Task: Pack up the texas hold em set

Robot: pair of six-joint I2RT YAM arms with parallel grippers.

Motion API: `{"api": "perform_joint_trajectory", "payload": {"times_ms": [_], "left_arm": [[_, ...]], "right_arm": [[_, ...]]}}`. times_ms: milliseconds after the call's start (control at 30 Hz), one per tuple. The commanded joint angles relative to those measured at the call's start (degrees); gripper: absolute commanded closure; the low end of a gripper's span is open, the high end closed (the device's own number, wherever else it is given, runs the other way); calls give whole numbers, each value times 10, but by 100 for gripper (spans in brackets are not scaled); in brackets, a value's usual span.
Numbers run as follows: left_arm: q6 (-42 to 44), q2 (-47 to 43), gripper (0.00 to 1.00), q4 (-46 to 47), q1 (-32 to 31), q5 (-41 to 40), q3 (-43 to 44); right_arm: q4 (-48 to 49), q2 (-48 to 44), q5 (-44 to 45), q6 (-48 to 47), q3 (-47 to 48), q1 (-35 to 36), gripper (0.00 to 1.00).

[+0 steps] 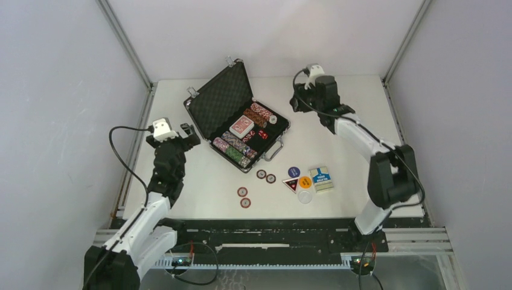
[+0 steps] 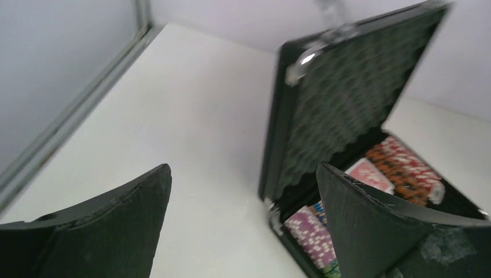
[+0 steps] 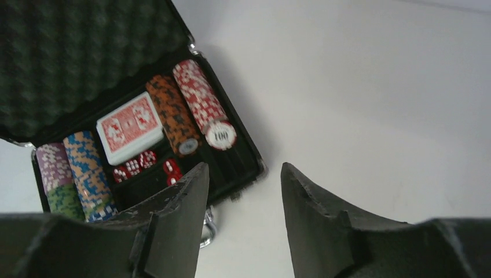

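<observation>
Upright lid (image 1: 220,99) blocks the case (image 1: 270,147) from the left; bare table (image 1: 344,99) flanks its right.

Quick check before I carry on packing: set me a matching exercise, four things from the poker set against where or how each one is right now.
Things:
1 red card deck
2 blue card deck
3 case lid
4 loose chips

Places or states:
A raised, foam lining showing
B on the table, right of the dealer buttons
C inside the case
D on the table, left of the dealer buttons

Pairs: 1-C, 2-B, 3-A, 4-D
</observation>
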Motion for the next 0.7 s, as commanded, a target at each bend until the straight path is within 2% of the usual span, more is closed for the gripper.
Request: {"api": "perform_joint_trajectory", "payload": {"times_ms": [0,100,200,333,567,667], "left_arm": [[-138,27,0,-112,-6,-170,15],[-167,22,0,-113,-4,-185,3],[-147,20,1,-121,-4,-164,10],[-164,15,0,-149,-4,-179,14],[-172,23,0,-148,-4,-160,-4],[-172,37,0,-163,-4,-176,5]], "right_arm": [[-45,86,-86,-39,133,-7,43],[-67,146,-94,-71,197,-5,46],[-96,195,-108,-107,253,-11,46],[-149,252,-172,-124,321,-29,46],[-183,301,-173,-162,339,-13,41],[-189,314,-172,-165,343,-5,40]]}}
